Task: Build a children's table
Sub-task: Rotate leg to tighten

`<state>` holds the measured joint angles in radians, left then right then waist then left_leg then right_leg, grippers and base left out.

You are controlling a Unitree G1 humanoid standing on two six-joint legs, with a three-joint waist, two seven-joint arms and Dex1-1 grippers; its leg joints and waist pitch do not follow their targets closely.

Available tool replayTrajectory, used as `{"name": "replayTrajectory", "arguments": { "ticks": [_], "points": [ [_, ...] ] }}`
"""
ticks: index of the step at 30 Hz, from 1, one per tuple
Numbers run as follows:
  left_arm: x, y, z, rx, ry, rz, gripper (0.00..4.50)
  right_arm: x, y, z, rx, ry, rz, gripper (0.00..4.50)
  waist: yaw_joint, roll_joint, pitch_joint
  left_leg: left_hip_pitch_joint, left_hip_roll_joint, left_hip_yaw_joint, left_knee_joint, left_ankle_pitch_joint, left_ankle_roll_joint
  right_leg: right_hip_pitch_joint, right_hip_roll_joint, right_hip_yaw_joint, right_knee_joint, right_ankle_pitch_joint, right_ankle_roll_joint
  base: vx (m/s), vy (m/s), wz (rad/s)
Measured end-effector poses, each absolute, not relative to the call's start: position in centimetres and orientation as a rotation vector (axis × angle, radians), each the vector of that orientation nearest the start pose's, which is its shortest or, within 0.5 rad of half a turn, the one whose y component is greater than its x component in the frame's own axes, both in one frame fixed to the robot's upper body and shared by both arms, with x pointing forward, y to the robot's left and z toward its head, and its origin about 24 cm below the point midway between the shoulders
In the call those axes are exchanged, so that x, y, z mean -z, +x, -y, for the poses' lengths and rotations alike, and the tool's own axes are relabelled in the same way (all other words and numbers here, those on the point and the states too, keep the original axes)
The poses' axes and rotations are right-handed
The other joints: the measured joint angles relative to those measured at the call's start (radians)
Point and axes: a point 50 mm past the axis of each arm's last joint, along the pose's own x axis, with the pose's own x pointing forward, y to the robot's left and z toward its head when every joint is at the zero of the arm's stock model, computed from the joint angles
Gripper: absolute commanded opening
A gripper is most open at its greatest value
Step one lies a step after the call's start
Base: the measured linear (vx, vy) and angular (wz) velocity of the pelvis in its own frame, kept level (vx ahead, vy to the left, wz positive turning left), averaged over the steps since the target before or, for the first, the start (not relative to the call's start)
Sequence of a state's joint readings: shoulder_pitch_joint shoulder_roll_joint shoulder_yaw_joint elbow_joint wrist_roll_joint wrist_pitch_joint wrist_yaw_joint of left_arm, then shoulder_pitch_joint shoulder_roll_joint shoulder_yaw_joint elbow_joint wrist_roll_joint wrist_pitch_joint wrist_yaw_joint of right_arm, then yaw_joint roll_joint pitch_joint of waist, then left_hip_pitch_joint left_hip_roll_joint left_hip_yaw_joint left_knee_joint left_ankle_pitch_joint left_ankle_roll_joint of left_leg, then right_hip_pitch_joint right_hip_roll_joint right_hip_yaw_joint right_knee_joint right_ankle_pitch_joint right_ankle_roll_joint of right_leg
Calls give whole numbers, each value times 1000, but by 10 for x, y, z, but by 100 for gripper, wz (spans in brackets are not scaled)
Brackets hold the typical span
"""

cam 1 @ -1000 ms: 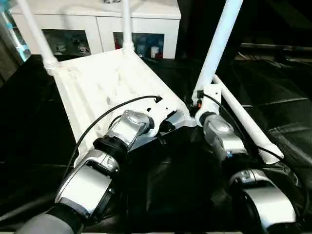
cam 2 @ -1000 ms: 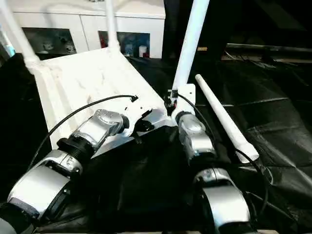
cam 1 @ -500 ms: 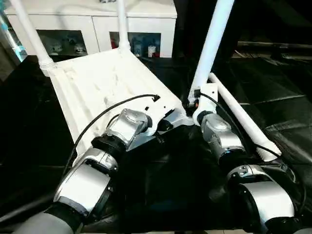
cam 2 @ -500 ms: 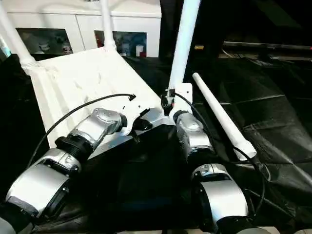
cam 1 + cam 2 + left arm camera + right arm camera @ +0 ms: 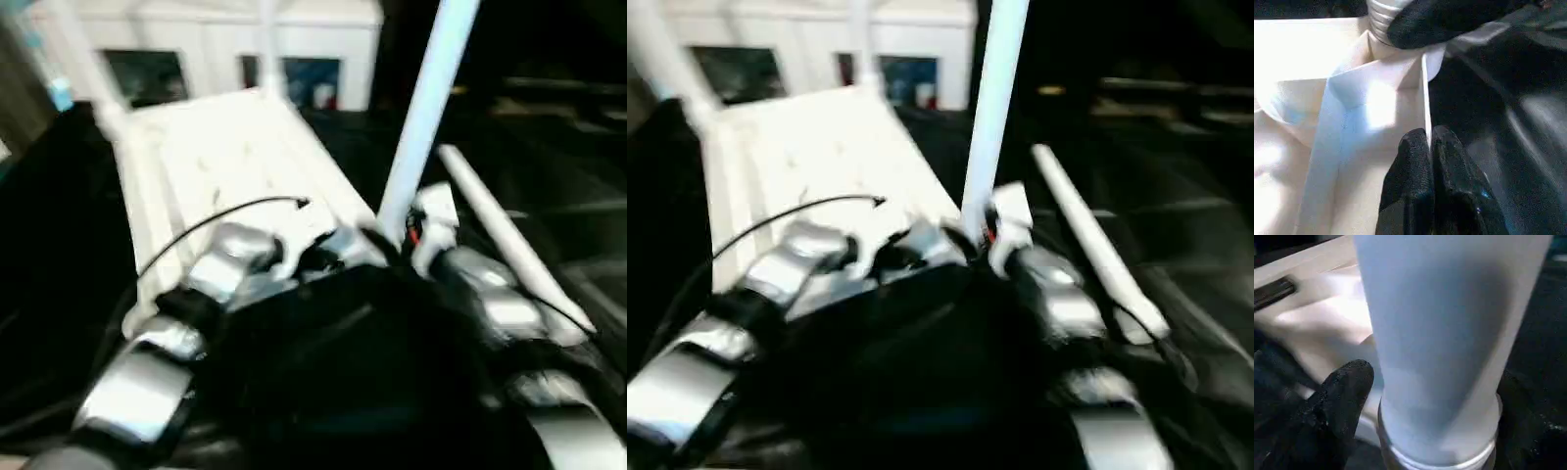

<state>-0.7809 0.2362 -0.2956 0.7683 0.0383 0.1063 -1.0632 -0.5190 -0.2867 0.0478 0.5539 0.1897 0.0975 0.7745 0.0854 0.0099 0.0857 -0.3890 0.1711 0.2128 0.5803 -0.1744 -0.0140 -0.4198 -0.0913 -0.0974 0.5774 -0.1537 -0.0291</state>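
The children's table [image 5: 220, 162] lies upside down on the black sheet, a white ribbed top with legs standing up from its corners. Its near right leg [image 5: 431, 103] rises from the corner socket by my grippers. My left gripper [image 5: 1428, 134] is shut on the thin rim of the top beside that socket. My right gripper [image 5: 1444, 396] straddles the base of that leg [image 5: 1444, 333], open, one black finger [image 5: 1344, 396] just off the tube. A loose white leg [image 5: 505, 240] lies on the sheet to the right.
A white cabinet with glass doors [image 5: 211, 49] stands behind the table. The black-sheeted table [image 5: 69, 255] spreads left and right of the work. My silver forearms [image 5: 147, 372] cross the near foreground.
The head camera has swung, so the whole picture has shifted and blurred. Both grippers stay at the table's near right corner, and the upright leg still stands there.
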Motion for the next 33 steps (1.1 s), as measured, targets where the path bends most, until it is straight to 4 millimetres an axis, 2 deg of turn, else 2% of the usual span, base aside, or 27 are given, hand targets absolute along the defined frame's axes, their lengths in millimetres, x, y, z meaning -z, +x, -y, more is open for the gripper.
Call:
{"name": "replayTrajectory", "arguments": {
  "ticks": [4,8,12,16,18,19,22,23,27,33],
  "points": [
    [-74,340,-96,1320,419,-372,0,-66,324,158,-888,-98,-194,379,19,1,0,-5,3,2,6,0,0,-3,0,0,3,0,0,0,0,0],
    [-75,331,-101,1420,429,-372,0,-69,310,160,-1020,-154,-228,379,31,1,0,-4,4,4,10,-3,-4,2,-1,1,3,0,0,0,0,0],
    [-77,326,-105,1476,437,-376,0,-71,303,166,-1090,-206,-266,379,32,1,-1,-4,4,12,10,-2,-4,5,-2,8,3,0,1,0,0,0],
    [-78,326,-106,1490,440,-376,0,-72,301,165,-1110,-215,-269,379,31,1,-1,-3,4,13,12,-2,-4,9,-2,10,4,1,1,0,0,0],
    [-78,326,-106,1491,440,-376,0,-71,299,165,-1115,-214,-273,365,31,1,-1,-3,4,12,13,-2,-4,10,-2,10,4,1,1,0,0,0],
    [-78,326,-106,1492,440,-376,0,-70,298,165,-1116,-213,-278,344,31,1,-1,-3,4,12,13,-2,-3,10,-2,10,4,1,1,0,0,0],
    [-76,325,-106,1493,437,-380,0,-68,297,167,-1111,-213,-293,338,31,1,-1,-4,4,12,14,-1,-2,10,-2,10,5,0,2,0,0,0],
    [-76,324,-106,1494,436,-381,0,-68,297,167,-1110,-214,-297,312,31,1,-1,-4,4,12,14,-1,-2,9,-2,9,6,0,3,0,0,0],
    [-76,324,-106,1497,435,-381,0,-67,297,167,-1107,-215,-296,285,32,1,-1,-4,5,11,17,-1,-1,9,-3,9,9,-2,5,0,0,0],
    [-76,323,-107,1504,436,-385,0,-67,295,167,-1110,-211,-295,278,31,1,-1,-4,5,11,22,-1,-1,9,-4,10,16,-3,8,0,0,0]
  ]
}}
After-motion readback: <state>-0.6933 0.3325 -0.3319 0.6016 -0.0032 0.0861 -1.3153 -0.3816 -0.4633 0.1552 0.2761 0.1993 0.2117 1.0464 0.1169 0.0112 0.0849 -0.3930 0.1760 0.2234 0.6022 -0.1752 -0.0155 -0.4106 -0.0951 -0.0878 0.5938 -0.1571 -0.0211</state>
